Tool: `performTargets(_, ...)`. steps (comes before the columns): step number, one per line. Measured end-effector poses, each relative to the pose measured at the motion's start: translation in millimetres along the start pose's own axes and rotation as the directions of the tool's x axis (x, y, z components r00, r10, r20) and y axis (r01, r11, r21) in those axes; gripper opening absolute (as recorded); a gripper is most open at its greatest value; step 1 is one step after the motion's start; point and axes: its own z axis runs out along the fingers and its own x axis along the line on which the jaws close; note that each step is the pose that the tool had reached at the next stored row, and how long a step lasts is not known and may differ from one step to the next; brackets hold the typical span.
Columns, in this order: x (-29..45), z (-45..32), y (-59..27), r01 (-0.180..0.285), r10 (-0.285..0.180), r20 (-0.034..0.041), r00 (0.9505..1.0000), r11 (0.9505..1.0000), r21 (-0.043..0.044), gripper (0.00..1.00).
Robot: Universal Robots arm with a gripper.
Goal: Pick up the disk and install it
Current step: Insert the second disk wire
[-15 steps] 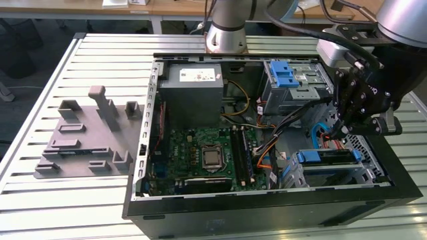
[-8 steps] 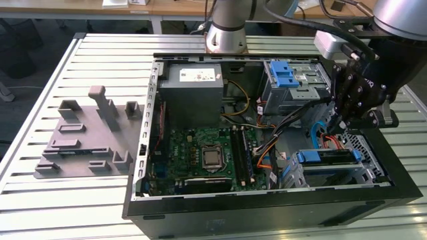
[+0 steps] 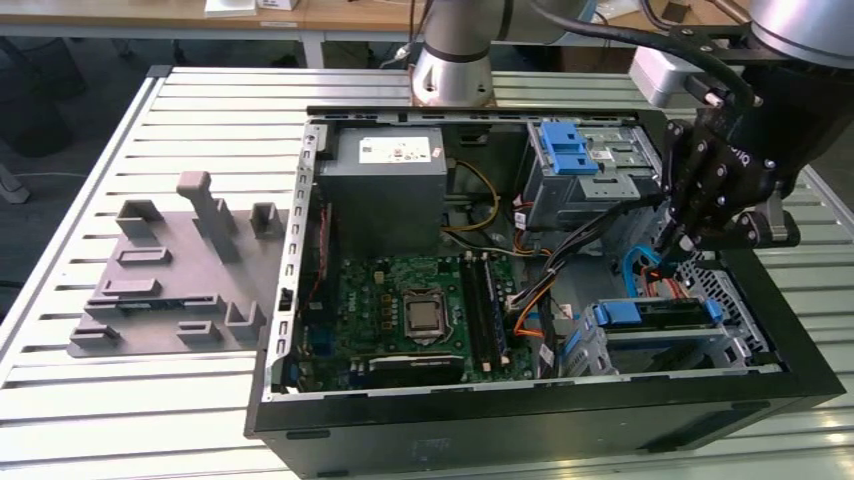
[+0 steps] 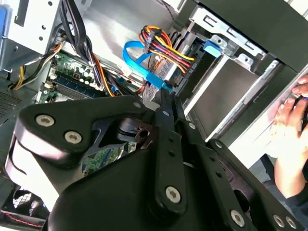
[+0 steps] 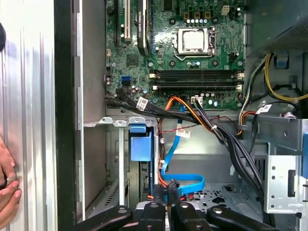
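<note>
Already seated, blue-railed disk (image 3: pixel 661 316) sits edgewise in its bay.

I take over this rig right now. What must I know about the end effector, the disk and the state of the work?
End effector: fingers shut, nothing visibly held, tips by the blue cable inside the computer case.
Disk: in the drive bay, at the exterior view's lower right of the case.
Done: pick-up and insertion.
Left: I cannot tell whether it is fully seated.
Note: a person's hand rests beside the case.
</note>
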Motion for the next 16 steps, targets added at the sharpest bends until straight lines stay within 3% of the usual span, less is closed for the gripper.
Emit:
performTargets(2, -0.2, 2.3, 0.0, -0.001, 0.001, -0.0034, 1.0000, 1.0000, -0.0009, 0.18)
performTargets(4, -0.4, 3.9, -0.1, -0.001, 0.001, -0.0118, 0.9999, 1.0000, -0.0008, 0.19)
performTargets(5, -0.5, 5.2, -0.1, -0.001, 0.001, -0.0148, 0.9999, 1.0000, -0.0007, 0.25)
performTargets(11, -2.2, 15.0, -0.3, -0.001, 0.001, -0.0218, 0.9998, 1.0000, -0.0006, 0.25)
performTargets(16, -2.7, 18.9, -0.6, -0.001, 0.001, -0.0373, 0.9993, 1.0000, -0.0003, 0.24)
